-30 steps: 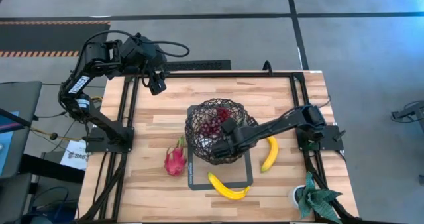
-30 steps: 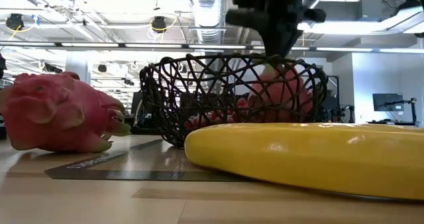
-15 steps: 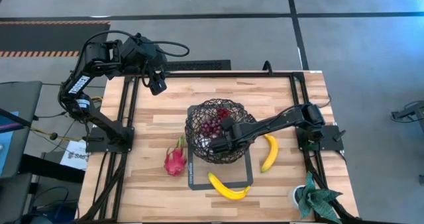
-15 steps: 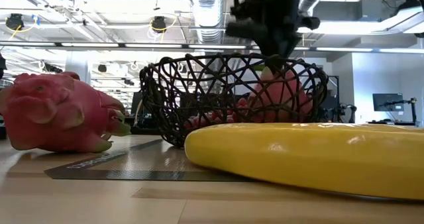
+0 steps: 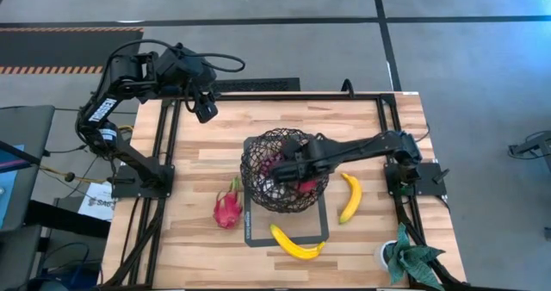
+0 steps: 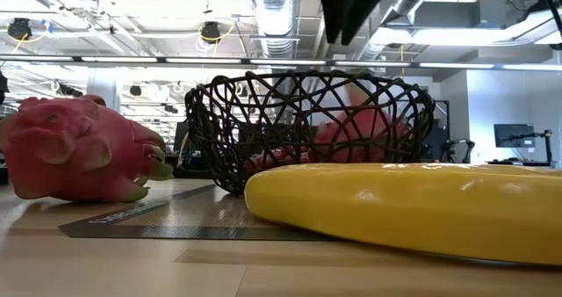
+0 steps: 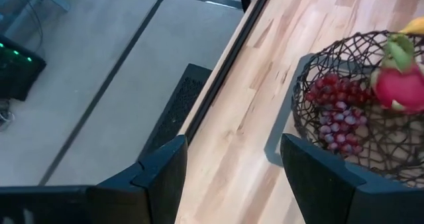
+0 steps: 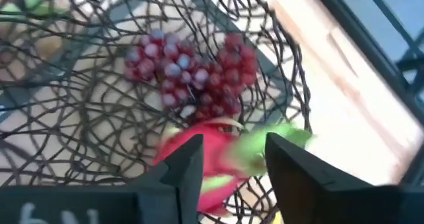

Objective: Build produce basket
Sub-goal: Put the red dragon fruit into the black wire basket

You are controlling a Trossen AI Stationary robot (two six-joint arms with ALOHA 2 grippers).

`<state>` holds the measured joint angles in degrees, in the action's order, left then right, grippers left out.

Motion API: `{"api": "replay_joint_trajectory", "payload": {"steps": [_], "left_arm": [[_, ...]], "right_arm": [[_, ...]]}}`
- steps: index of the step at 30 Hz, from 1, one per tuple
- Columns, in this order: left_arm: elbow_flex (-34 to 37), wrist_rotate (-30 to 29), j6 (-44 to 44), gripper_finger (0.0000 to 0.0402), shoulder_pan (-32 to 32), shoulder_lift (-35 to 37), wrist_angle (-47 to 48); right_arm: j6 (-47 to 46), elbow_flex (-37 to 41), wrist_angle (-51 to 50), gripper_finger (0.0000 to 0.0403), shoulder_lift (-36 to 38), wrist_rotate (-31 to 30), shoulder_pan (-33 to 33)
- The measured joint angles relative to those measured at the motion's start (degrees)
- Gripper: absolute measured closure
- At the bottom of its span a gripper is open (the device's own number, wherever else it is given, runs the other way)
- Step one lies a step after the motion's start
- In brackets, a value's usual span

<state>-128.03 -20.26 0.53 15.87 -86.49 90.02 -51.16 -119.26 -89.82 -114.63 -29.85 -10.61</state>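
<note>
The dark wire basket [image 5: 284,181] stands on a grey mat mid-table. Inside it lie dark red grapes [image 8: 192,71] and a pink dragon fruit [image 8: 199,159], which rests on the basket's floor toward the right side [image 6: 364,126]. My right gripper [image 8: 232,164] hangs open above the basket's rim [image 6: 347,7], with the fruit below its fingers and apart from them. A second dragon fruit [image 5: 227,207] lies on the table left of the basket. Two bananas [image 5: 297,242] [image 5: 350,196] lie near and right of it. My left gripper [image 5: 205,110] waits open over the far left of the table.
A potted green plant [image 5: 409,256] stands at the near right corner. Black frame rails [image 5: 168,153] run along the table's left, right and far sides. The grey mat [image 5: 251,232] sticks out under the basket toward the near edge.
My right gripper has opened and let go of the dragon fruit, then risen out of the basket, shifting a little toward the far edge. The fruit has settled lower inside the basket.
</note>
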Motion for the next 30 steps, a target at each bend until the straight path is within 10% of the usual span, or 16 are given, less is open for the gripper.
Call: {"api": "replay_joint_trajectory", "payload": {"steps": [6, 14, 30], "left_arm": [[3.42, 0.43, 7.25, 0.0173, -2.87, 1.83, -0.18], [35.02, -2.15, 30.93, 0.0173, -11.13, 11.98, -1.21], [66.26, 44.25, 48.60, 0.0173, -21.68, 15.16, -27.34]], "right_arm": [[7.68, -1.09, -0.08, 0.0188, 3.73, -5.21, 1.70], [15.19, -1.09, -0.20, 0.0189, 12.59, -9.25, 5.44], [22.54, -1.11, -0.19, 0.0197, 22.00, -9.40, 6.10]]}}
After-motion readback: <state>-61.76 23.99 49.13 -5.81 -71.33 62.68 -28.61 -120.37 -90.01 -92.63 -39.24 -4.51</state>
